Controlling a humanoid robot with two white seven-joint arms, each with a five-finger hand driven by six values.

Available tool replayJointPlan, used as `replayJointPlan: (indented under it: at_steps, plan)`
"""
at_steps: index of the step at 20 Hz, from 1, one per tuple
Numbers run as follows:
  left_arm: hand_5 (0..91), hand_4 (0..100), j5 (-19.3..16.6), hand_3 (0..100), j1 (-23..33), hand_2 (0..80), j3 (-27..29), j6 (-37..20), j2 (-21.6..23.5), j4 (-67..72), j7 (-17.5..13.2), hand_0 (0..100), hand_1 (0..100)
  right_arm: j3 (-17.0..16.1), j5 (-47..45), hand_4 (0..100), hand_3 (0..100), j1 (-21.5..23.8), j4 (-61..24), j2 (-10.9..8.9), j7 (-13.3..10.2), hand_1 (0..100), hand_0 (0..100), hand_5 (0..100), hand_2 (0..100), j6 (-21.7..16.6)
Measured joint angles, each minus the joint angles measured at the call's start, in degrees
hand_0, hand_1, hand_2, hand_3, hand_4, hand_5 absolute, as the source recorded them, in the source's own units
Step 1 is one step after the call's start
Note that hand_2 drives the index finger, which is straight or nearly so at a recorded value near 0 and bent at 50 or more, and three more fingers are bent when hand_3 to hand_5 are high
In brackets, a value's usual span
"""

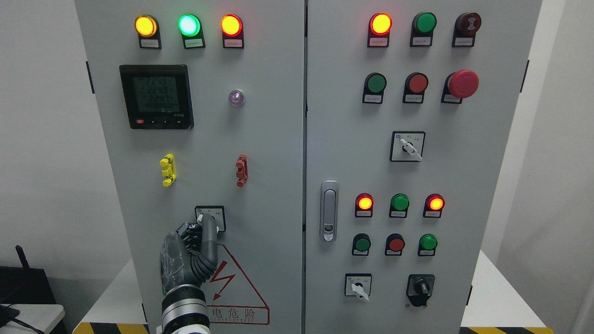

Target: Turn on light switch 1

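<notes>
A small rotary selector switch (218,214) on a black-framed white plate sits low on the left cabinet door, above the lightning warning sign. My left hand (202,224) comes up from the bottom edge and covers most of the switch. Its thumb (209,229) lies along the right side of the knob and the curled fingers (188,233) press in from the left. A sliver of the white knob shows between them. The right arm does not show anywhere.
On the left door (269,139) are three lit lamps, a digital meter (156,96), a yellow clip (167,170) and a red clip (241,170). The right door carries a handle (329,211), push buttons, lamps, a red emergency stop (462,84) and three more selector switches.
</notes>
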Motion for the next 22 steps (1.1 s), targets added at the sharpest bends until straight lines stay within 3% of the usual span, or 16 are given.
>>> replayJointPlan:
  at_steps: [5, 17, 22]
  plan:
    - [83.6, 86, 0.6, 86, 0.0, 59.1, -0.1, 0.0, 0.0, 0.0, 0.1, 62, 12, 0.0, 0.0, 0, 0, 0.0, 0.0, 0.0, 0.0, 39, 12, 0, 0, 0.0]
    - [83.4, 86, 0.9, 85, 0.0, 58.5, -0.1, -0.2, 0.0, -0.1, 0.4, 50, 9, 0.0, 0.0, 0, 0, 0.0, 0.0, 0.01, 0.0, 39, 12, 0, 0, 0.1]
    - [83.4, 85, 1.0, 85, 0.0, 58.2, -0.1, -0.2, 0.0, -0.2, 0.4, 35, 12, 0.0, 0.0, 0, 0, 0.0, 0.0, 0.0, 0.0, 39, 12, 0, 0, 0.1]
